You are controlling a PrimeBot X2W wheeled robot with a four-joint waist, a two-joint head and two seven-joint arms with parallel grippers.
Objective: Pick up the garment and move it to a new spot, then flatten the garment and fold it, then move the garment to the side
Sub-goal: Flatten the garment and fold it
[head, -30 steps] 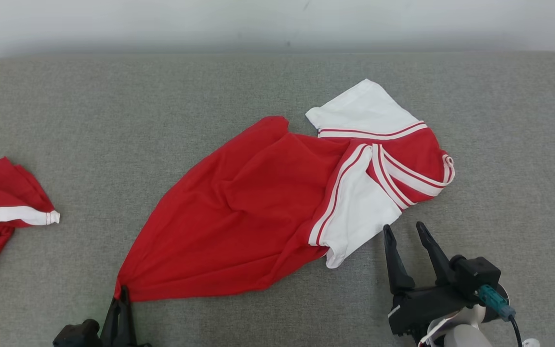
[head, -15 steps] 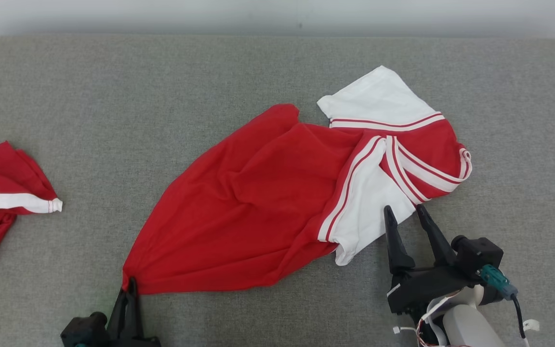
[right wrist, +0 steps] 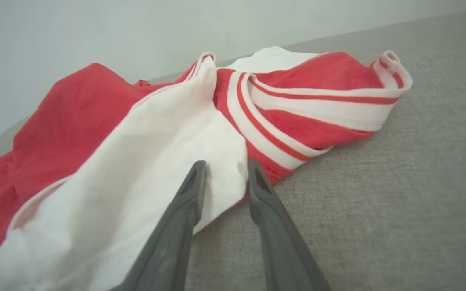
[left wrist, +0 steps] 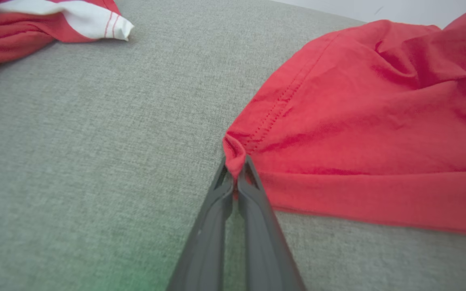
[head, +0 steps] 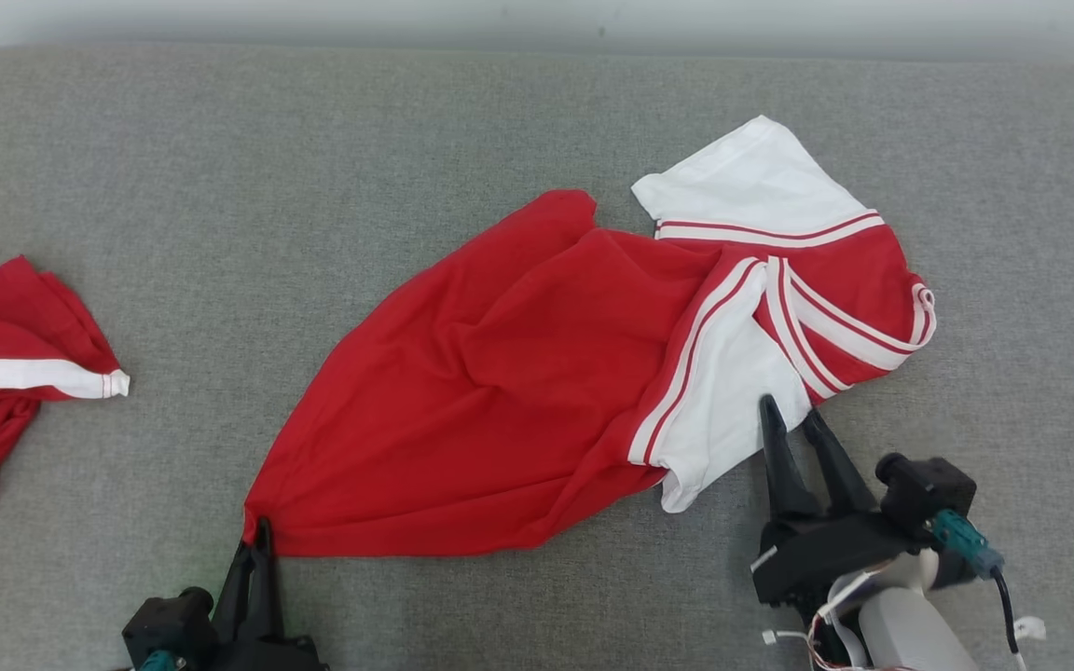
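The left fingers [left wrist: 212, 218] clamp the garment [head: 500, 373] hem [left wrist: 257, 133]; the right fingers [right wrist: 273, 226], apart astride its sleeve [right wrist: 156, 141], may pinch too little and slip.

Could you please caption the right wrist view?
Right gripper straddles the white sleeve edge of the red garment.

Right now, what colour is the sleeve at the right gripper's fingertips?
The sleeve is white; right wrist view shows it best.
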